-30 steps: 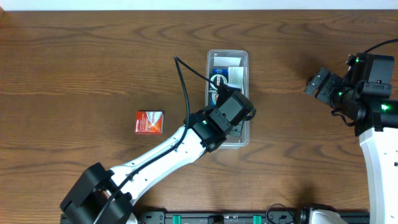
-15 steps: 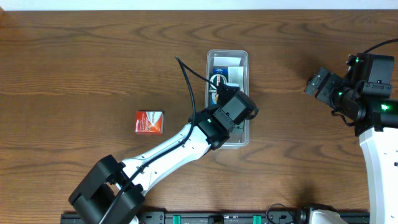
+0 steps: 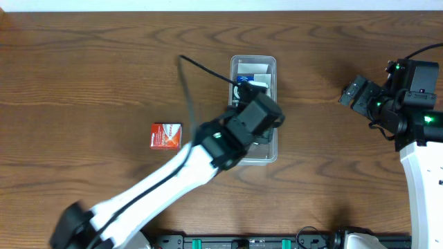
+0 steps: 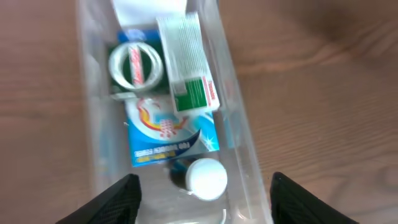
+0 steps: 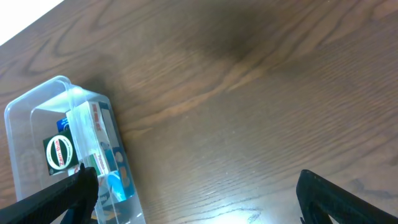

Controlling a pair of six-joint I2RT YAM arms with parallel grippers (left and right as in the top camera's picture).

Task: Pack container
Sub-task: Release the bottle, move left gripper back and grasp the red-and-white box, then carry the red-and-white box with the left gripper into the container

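The container (image 3: 253, 58) is a clear narrow bin at the table's middle. In the left wrist view its wall (image 4: 234, 106) encloses a tape roll (image 4: 135, 65), a white and green box (image 4: 188, 68), a blue packet (image 4: 172, 137) and a small white-capped item (image 4: 207, 177). My left gripper (image 3: 257, 122) hovers over the bin's near end. It is open (image 4: 204, 190), its jaws wide on either side of the capped item and touching nothing. My right gripper (image 3: 351, 94) hangs open at the far right, apart from the bin (image 5: 37, 109), with bare wood between its jaws (image 5: 196, 194).
A small red box (image 3: 166, 135) lies on the table left of the container, beside the left arm. The left arm's black cable (image 3: 188, 90) arcs over the wood above it. The right arm stands at the right edge.
The left gripper's jaws have gone from shut to open above the container's near end. The left arm has swung and now looks blurred. The right arm has not moved.
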